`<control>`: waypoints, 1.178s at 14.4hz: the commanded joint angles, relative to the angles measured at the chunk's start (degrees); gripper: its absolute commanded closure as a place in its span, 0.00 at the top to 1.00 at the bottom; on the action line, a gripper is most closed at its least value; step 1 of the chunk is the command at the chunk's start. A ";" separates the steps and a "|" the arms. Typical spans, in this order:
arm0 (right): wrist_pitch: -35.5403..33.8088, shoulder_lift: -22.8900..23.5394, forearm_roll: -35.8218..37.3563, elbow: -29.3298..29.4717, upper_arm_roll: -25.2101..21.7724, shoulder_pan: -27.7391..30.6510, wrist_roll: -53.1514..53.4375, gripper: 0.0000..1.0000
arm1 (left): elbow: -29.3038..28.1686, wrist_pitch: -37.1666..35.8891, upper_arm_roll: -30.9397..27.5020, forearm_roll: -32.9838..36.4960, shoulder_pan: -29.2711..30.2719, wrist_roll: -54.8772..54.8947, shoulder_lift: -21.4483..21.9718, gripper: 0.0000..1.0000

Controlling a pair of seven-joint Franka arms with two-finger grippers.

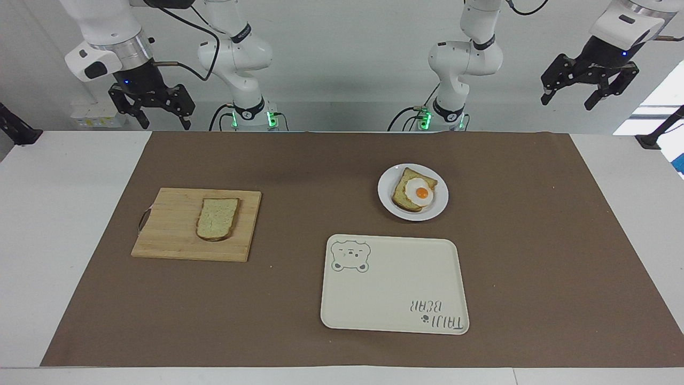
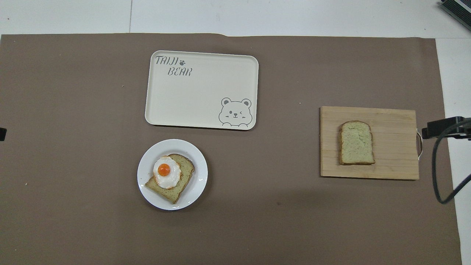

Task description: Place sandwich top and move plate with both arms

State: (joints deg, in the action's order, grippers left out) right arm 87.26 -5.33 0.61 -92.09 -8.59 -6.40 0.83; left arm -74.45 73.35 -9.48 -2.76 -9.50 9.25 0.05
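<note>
On a wooden cutting board (image 1: 197, 224) toward the right arm's end of the surface (image 1: 534, 256), plain pale bread slice (image 1: 217, 218), small round white plate (image 1: 412, 192) with egg toast (image 1: 414, 190) beside cream bear-printed tray (image 1: 394, 283), left claw (image 1: 590, 88) and right claw (image 1: 152, 107) raised, released, waiting at the left and right ends.

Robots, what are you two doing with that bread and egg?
Nothing is being handled yet. The right gripper and the left gripper both hang in the air at the right and left ends of the table, jaws open and empty. The sandwich top lies on a wooden cutting board toward the right arm's end. The plate holds toast with a fried egg, and the bear tray sits beside it, farther from the robots, with nothing on it.
</note>
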 commanded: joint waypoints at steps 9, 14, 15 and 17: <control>-1.04 0.50 -0.34 1.03 0.24 0.68 -0.75 1.00 | -1.92 -0.13 -0.10 -0.66 -0.61 0.42 1.70 1.00; -1.04 0.06 -0.43 0.16 0.24 0.86 -0.40 1.00 | -1.92 -0.13 0.60 -0.75 -0.52 -0.11 1.70 1.00; -0.96 -0.03 -0.43 -0.11 0.24 0.86 -0.31 1.00 | -1.92 -0.05 0.61 -0.66 -0.60 -0.11 1.70 1.00; -0.96 -0.38 -0.43 -0.37 0.24 0.86 -0.40 1.00 | -1.92 -0.13 0.61 -0.75 -0.60 -0.11 1.70 1.00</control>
State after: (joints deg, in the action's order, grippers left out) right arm 87.04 -5.33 0.61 -92.17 -8.66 -6.31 0.83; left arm -74.55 73.35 -8.63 -3.07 -9.51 9.25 0.17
